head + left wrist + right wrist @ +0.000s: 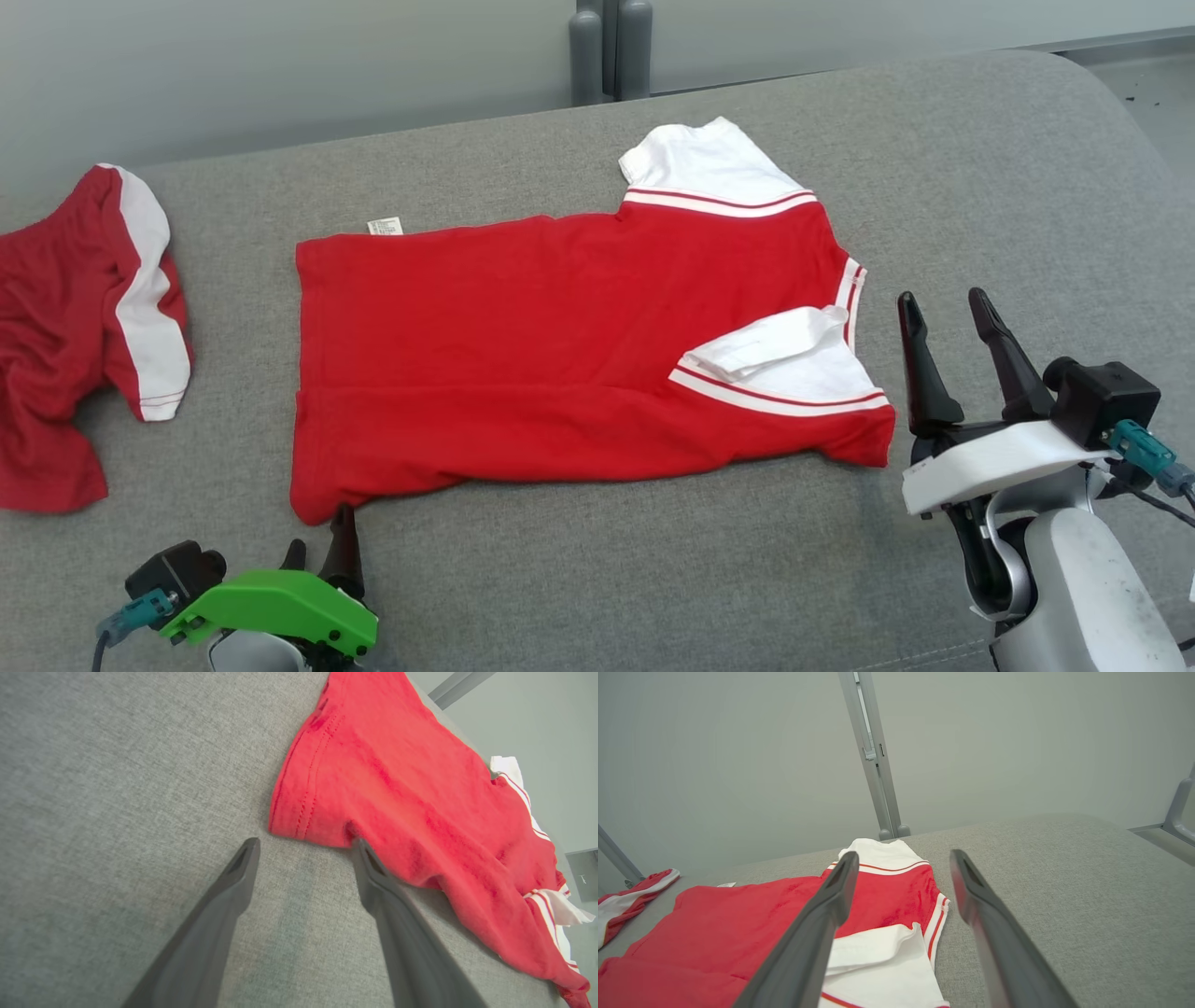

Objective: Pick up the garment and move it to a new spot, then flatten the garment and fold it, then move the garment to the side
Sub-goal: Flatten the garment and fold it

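Red fabric T-shirt with white sleeves [560, 355] lay flat mid grey woven cushion [980, 168] | looked soft, light, limp; best pinched at hem corner and shoulder | left gripper [320, 530] fingers wide, empty, at hem corner | right gripper [943, 299] wide, empty, beside collar | open room right and front; second red-and-white garment [84, 327] crowded left edge

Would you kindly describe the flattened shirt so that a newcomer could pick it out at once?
On the grey padded surface, look to the middle: a red shirt lies spread flat, neck toward the right pincer. Unlike the crumpled red garment at the left edge, it has two white sleeves.
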